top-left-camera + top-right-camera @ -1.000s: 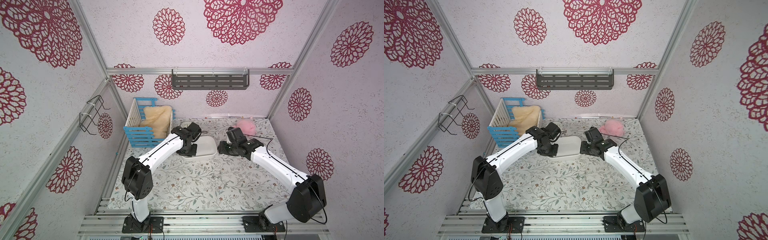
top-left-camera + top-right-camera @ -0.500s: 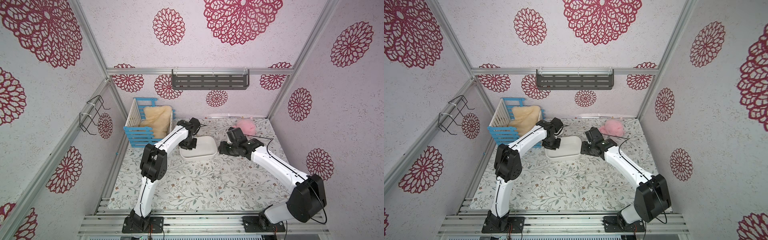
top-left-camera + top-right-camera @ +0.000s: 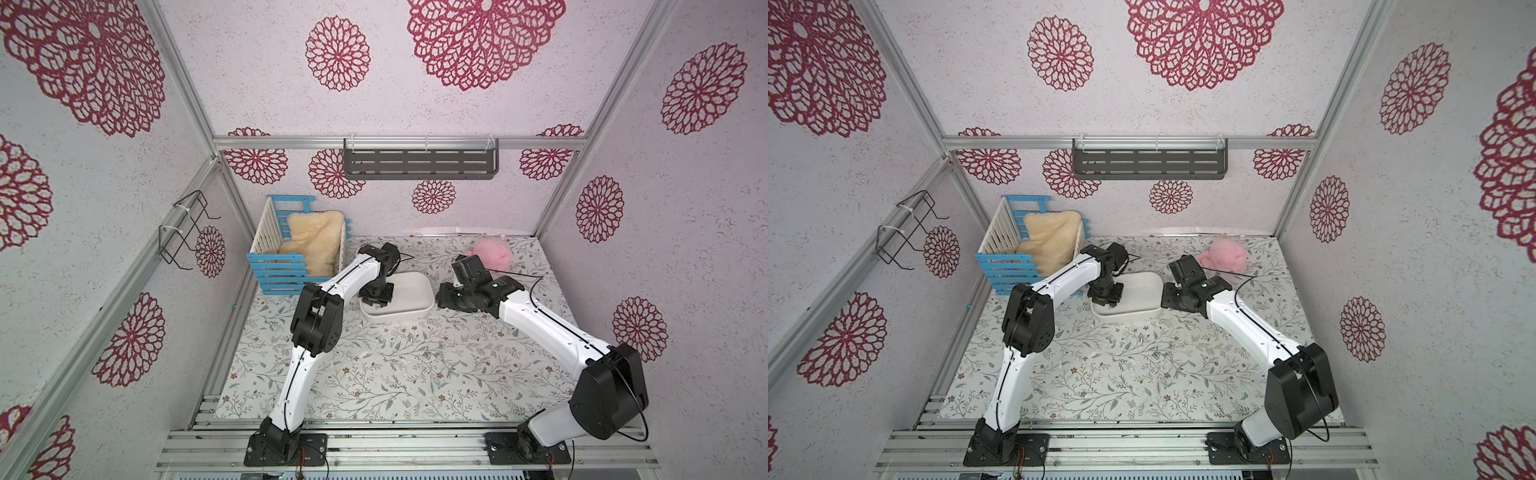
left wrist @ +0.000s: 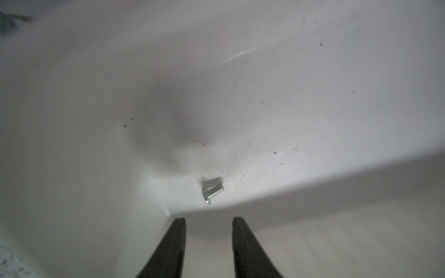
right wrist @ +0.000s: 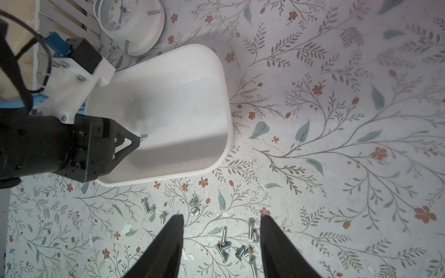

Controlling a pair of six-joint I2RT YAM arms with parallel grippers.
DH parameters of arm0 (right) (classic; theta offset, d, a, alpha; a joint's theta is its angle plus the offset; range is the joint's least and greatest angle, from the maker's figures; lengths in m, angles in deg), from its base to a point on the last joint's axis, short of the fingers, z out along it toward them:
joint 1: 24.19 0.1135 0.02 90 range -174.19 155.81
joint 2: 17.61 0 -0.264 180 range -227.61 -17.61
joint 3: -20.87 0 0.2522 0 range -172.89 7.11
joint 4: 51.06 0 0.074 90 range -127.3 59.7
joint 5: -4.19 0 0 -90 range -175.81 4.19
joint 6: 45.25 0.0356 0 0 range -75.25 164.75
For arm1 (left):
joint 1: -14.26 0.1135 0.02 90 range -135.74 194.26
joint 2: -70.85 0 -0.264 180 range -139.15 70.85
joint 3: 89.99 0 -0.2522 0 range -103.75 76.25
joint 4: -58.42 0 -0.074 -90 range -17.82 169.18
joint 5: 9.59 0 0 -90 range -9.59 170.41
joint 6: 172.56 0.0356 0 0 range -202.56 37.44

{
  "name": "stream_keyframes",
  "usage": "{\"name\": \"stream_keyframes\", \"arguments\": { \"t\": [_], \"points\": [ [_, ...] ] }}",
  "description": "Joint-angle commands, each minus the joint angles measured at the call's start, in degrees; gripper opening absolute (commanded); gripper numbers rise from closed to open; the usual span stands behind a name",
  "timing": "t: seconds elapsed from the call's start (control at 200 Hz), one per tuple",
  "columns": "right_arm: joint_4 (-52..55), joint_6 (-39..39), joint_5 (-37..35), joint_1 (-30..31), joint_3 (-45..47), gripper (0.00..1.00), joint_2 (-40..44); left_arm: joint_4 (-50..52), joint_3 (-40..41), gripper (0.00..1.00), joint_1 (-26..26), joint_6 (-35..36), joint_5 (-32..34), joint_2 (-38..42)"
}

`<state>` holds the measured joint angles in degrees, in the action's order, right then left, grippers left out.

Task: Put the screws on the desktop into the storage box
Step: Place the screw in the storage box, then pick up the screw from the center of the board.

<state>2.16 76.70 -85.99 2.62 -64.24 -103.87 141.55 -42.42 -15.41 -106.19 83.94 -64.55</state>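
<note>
Left hand (image 4: 209,218), parted and empty, hangs in the box (image 5: 192,84) over 1 screw (image 4: 212,190) lying free on its floor, while the right hand (image 5: 221,216), open and empty, holds clear at the box's 3 o'clock, as more screws (image 5: 224,234) lie on the table (image 5: 337,168) at its 6 o'clock.

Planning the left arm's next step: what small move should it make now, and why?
Probably lift the left gripper up out of the storage box: its jaws stand apart and empty, one screw lies free on the box floor, and more screws wait on the desktop.
</note>
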Motion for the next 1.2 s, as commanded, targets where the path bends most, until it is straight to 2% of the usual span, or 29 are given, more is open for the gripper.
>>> {"name": "stream_keyframes", "arguments": {
  "t": [0.0,0.155,0.35,0.52,0.7,0.906,1.036,1.196],
  "points": [
    [-1.81,-0.36,0.09,-0.29,-1.21,0.55,1.12,0.40,0.32,0.44,0.45,0.40,0.38,2.81],
    [-1.74,2.07,-0.28,0.60,0.09,0.55,4.49,0.34,2.10,0.45,0.47,0.16,-0.37,9.27],
    [-0.88,6.43,-0.89,2.55,5.42,0.55,10.86,-1.57,8.37,0.57,0.49,-1.31,-2.48,22.17],
    [1.30,7.86,-1.00,2.69,10.66,0.55,15.20,-4.29,16.95,0.57,0.40,-5.81,-3.29,33.76],
    [3.20,10.24,-0.57,2.81,15.37,0.55,23.46,-6.87,25.26,0.57,0.05,-9.31,-3.55,43.12],
    [8.61,9.62,-0.38,2.73,16.32,0.55,27.59,-6.83,28.25,0.62,-0.50,-10.34,-2.81,47.71],
    [9.61,8.76,0.26,2.74,17.26,0.55,27.06,-6.88,28.32,0.62,-0.76,-10.22,-4.56,48.45],
    [8.44,9.35,1.58,2.78,20.59,0.55,26.58,-7.48,29.24,0.61,-1.99,-10.81,-3.76,48.26]
  ]
}}
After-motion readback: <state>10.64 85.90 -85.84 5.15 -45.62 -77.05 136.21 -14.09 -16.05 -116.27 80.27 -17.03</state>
